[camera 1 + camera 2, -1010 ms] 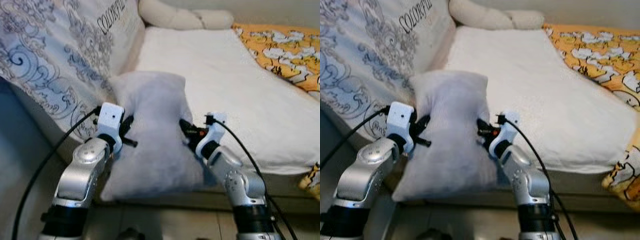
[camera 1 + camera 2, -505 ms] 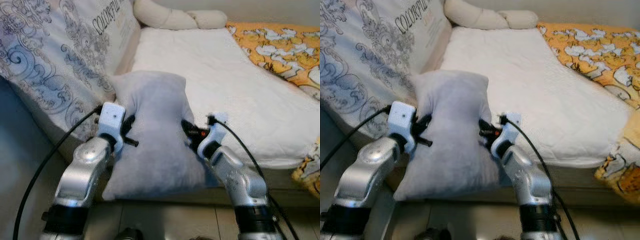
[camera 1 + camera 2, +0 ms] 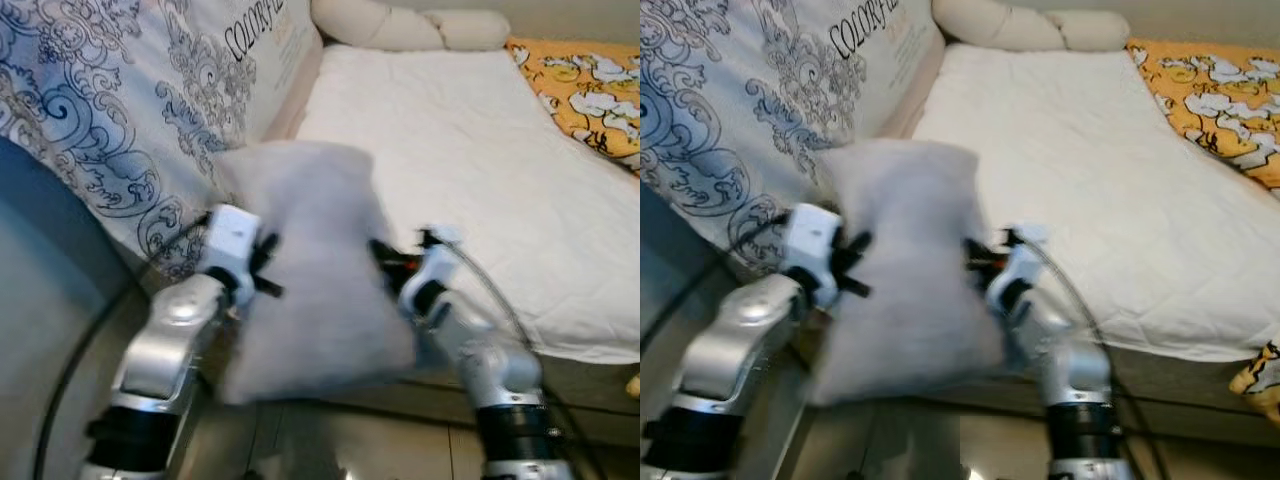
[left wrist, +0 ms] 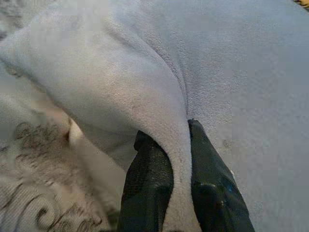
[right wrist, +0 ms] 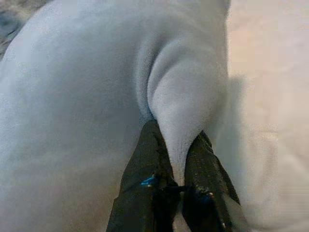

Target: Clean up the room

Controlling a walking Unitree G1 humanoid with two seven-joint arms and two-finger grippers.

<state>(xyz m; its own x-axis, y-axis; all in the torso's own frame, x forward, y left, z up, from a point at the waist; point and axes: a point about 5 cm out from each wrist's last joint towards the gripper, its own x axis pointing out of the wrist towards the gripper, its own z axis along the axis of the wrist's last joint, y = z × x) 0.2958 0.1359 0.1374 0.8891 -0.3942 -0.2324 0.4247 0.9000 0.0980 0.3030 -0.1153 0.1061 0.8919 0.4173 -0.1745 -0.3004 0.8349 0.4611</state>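
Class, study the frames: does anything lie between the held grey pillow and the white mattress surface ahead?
Nothing visible does. The left hand and right hand each pinch a fold of the grey pillow, and the white mattress beyond it lies bare.

I'm seeing the pillow [image 3: 315, 265] hanging between my two grippers, the left gripper [image 4: 176, 159] pinching its left edge, the right gripper [image 5: 176, 162] its right. Behind it the bed [image 3: 480, 160] is stretching away, with a patterned blanket [image 3: 130, 110] lying to the right.

White mattress [image 3: 480, 150], orange quilt [image 3: 590, 85] (cartoon print).
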